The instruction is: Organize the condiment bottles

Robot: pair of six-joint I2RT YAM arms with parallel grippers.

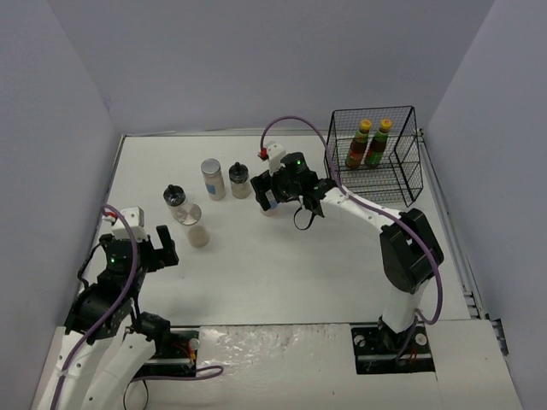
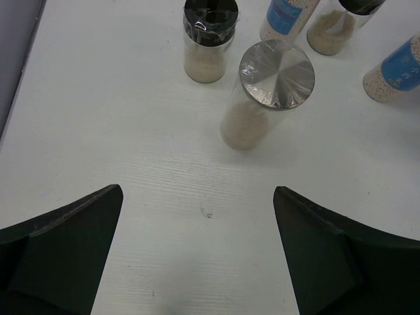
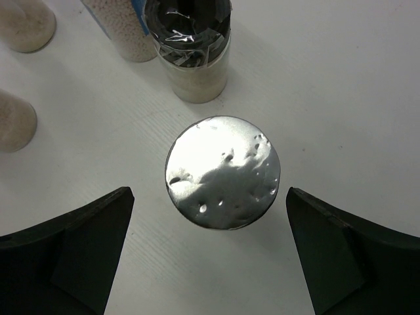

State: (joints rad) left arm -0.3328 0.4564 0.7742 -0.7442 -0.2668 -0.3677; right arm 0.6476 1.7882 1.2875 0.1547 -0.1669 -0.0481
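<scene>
Two dark sauce bottles with yellow caps (image 1: 367, 143) stand in the black wire basket (image 1: 373, 109) at the back right. My right gripper (image 1: 273, 188) hangs open over a silver-lidded jar with a blue label (image 1: 268, 202). In the right wrist view its lid (image 3: 223, 172) lies between the open gripper's (image 3: 210, 191) jaws, untouched. A black-capped shaker (image 1: 239, 179) and a second silver-lidded jar (image 1: 212, 178) stand just left. My left gripper (image 1: 159, 245) is open and empty (image 2: 197, 189), short of a third silver-lidded jar (image 2: 274, 73) and another black-capped shaker (image 2: 210, 23).
The basket's tall wire walls stand near the right table edge. The purple cable of the right arm (image 1: 295, 128) loops above its gripper. The grey side walls close in the table at left and back.
</scene>
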